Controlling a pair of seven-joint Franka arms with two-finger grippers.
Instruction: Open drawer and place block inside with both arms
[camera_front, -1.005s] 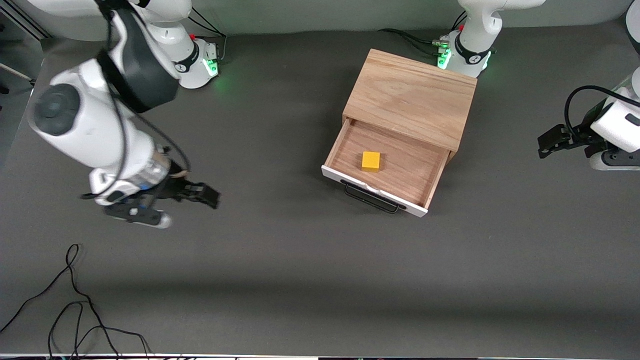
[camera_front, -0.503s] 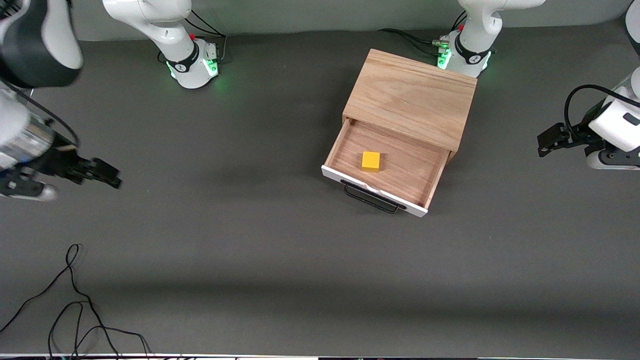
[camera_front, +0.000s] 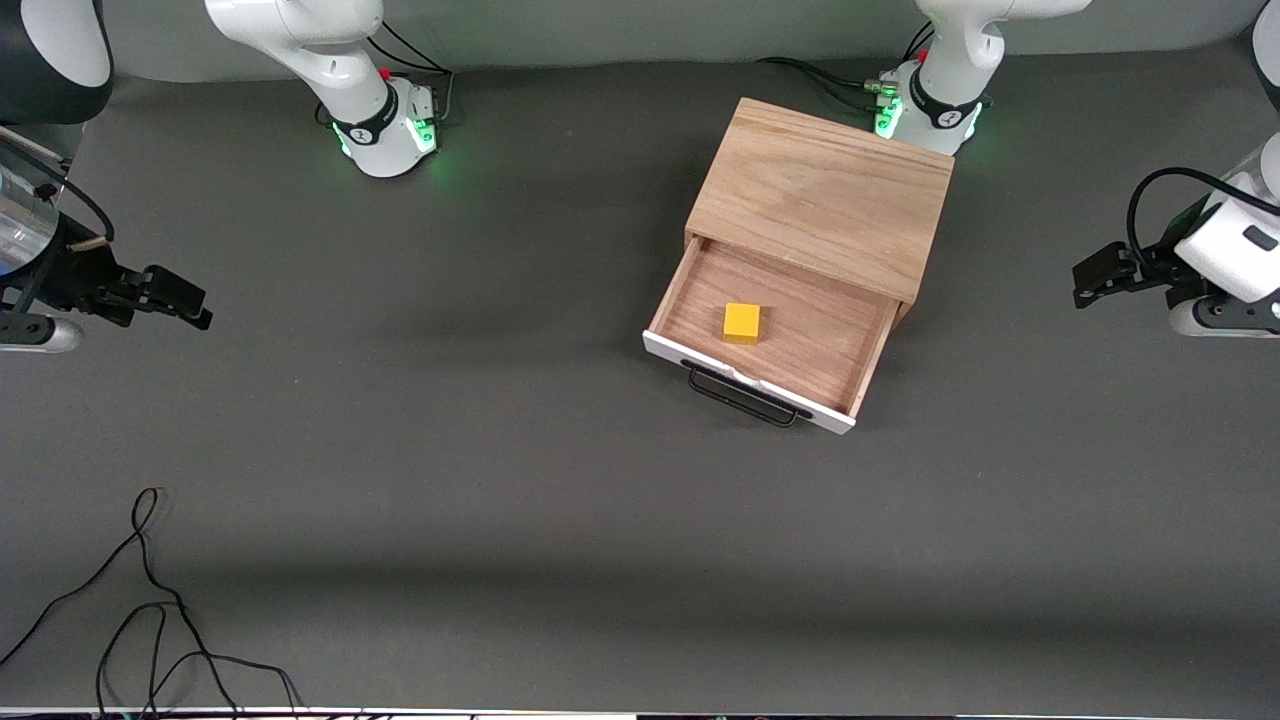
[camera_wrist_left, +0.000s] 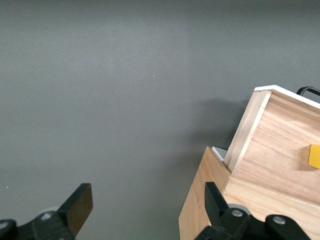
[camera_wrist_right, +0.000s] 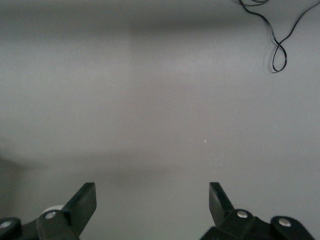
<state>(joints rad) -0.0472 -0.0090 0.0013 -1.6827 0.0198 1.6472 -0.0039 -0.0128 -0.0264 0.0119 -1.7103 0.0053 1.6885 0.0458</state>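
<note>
The drawer (camera_front: 800, 345) is pulled out of the light oak cabinet (camera_front: 820, 195), its white front panel and black bar handle (camera_front: 745, 398) facing the front camera. The yellow block (camera_front: 742, 322) lies inside the drawer on its wooden floor. In the left wrist view the drawer (camera_wrist_left: 280, 150) and an edge of the block (camera_wrist_left: 314, 156) show. My left gripper (camera_front: 1095, 280) is open and empty, off the cabinet toward the left arm's end of the table. My right gripper (camera_front: 175, 300) is open and empty over bare table at the right arm's end.
Black cables (camera_front: 150, 600) lie loose on the table near the front camera at the right arm's end; they also show in the right wrist view (camera_wrist_right: 277, 37). The arm bases (camera_front: 385, 125) (camera_front: 925, 105) stand along the table's edge by the robots.
My right arm has swung away from the middle of the table toward its own end and lifted. The left arm, drawer and block have not moved.
</note>
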